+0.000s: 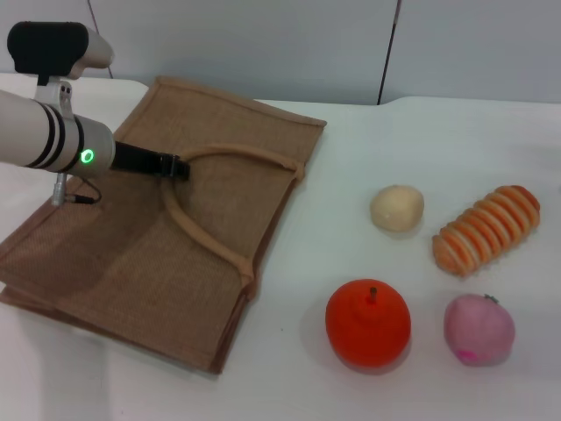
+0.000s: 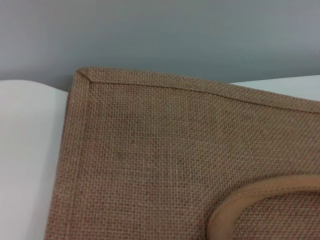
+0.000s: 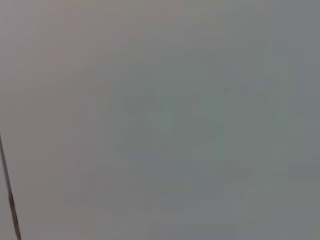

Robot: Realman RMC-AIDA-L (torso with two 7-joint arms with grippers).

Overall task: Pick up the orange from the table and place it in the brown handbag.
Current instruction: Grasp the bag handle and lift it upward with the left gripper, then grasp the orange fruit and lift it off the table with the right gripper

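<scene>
On the left, the robot's left arm reaches in over the brown handbag (image 1: pixel 158 254), which lies flat on the white table (image 1: pixel 289 377). The left gripper (image 1: pixel 175 167) is down at the bend of the bag's upper rope handle (image 1: pixel 250 155), its dark fingers meeting the loop there. From where I stand I cannot tell whether those fingers are clamped on the handle, merely touching it, or spread apart. The second handle (image 1: pixel 206 237) curves across the middle of the bag toward its right-hand edge. The left wrist view shows a hemmed corner of the handbag (image 2: pixel 165 150) and a curve of handle (image 2: pixel 260 195) at one edge, with a strip of table (image 2: pixel 30 150) beside it.

Further right, well apart from that gripper and off the bag entirely, the orange (image 1: pixel 368 323) sits on the table near the front edge, stem up. It is the nearest fruit to the bag's right-hand edge, though bare tabletop lies between them. Behind it rests a pale round roll (image 1: pixel 397 208). To the right of the roll lies a ribbed orange-and-cream loaf (image 1: pixel 486 230), set on a slant. Just beside the orange, on its right, is a pink round fruit (image 1: pixel 479 329).

The right gripper is out of sight; its wrist view shows only a plain grey surface.
</scene>
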